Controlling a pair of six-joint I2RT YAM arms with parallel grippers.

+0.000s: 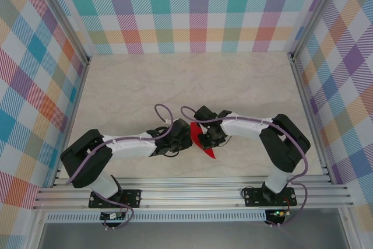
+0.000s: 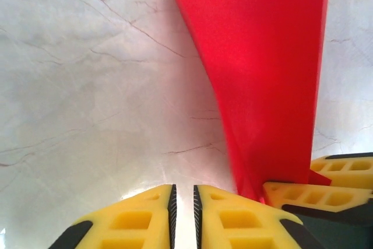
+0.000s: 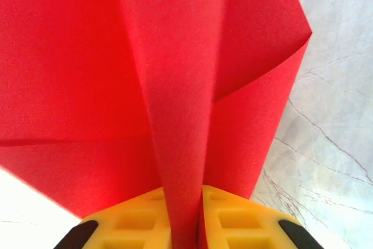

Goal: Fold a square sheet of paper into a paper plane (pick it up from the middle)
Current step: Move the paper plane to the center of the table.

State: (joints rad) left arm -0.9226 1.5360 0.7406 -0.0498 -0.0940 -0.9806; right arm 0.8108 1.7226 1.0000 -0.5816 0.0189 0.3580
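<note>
The paper plane [image 1: 200, 140] is a red folded sheet on the pale marble table [image 1: 175, 86], between the two arms. My right gripper [image 3: 185, 196] is slightly open around its centre fold, and the wings spread upward and to both sides in that view. Seen from the left wrist, the paper plane [image 2: 262, 74] stands to the right, narrowing down to the right gripper's yellow fingers [image 2: 315, 193], which stand slightly parted around it. My left gripper [image 2: 183, 189] sits just left of the paper. Its jaws are parted by a narrow gap, with bare table showing between them.
Plaid walls [image 1: 192, 10] enclose the table on three sides. Aluminium frame rails [image 1: 192, 193] run along the near edge by the arm bases. Purple cables [image 1: 166, 112] loop above both wrists.
</note>
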